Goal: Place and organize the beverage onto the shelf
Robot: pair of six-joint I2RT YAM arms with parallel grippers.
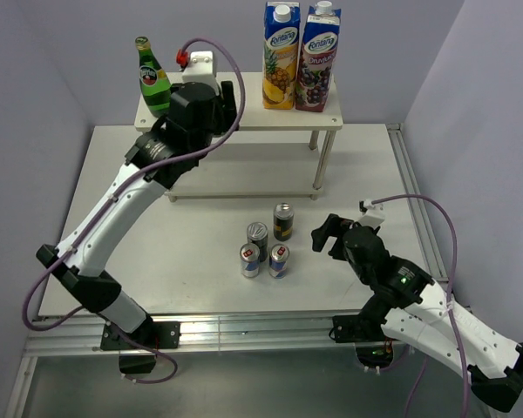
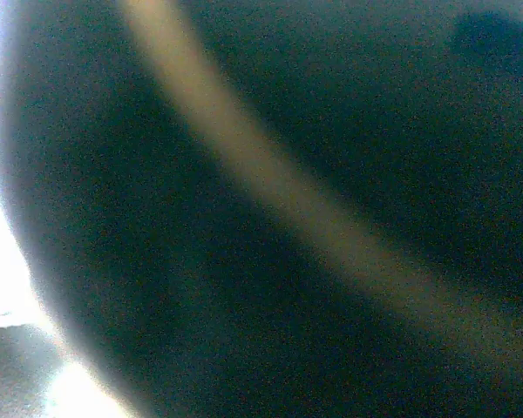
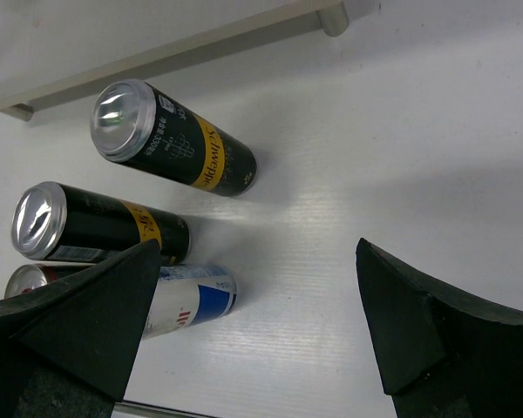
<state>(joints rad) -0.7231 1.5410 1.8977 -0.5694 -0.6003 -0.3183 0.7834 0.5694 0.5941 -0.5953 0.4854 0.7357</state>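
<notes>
One green glass bottle (image 1: 153, 74) stands on the left of the shelf's top board (image 1: 270, 117). My left gripper (image 1: 211, 97) sits over that board just right of the bottle. The left wrist view is filled by a blurred dark green surface (image 2: 244, 287) with a tan band, pressed close to the lens; its fingers are hidden. The second bottle is not visible. Two dark slim cans (image 1: 283, 221) (image 1: 257, 237) and two blue-silver cans (image 1: 250, 259) (image 1: 279, 259) stand on the table. My right gripper (image 1: 329, 233) is open and empty just right of them, fingers (image 3: 87, 322) wide apart.
Two tall juice cartons (image 1: 281, 55) (image 1: 319, 57) stand on the right of the shelf's top board. The shelf's lower board (image 3: 157, 61) lies beyond the cans. Grey walls close in on both sides, and a metal rail (image 1: 244, 326) runs along the table's near edge.
</notes>
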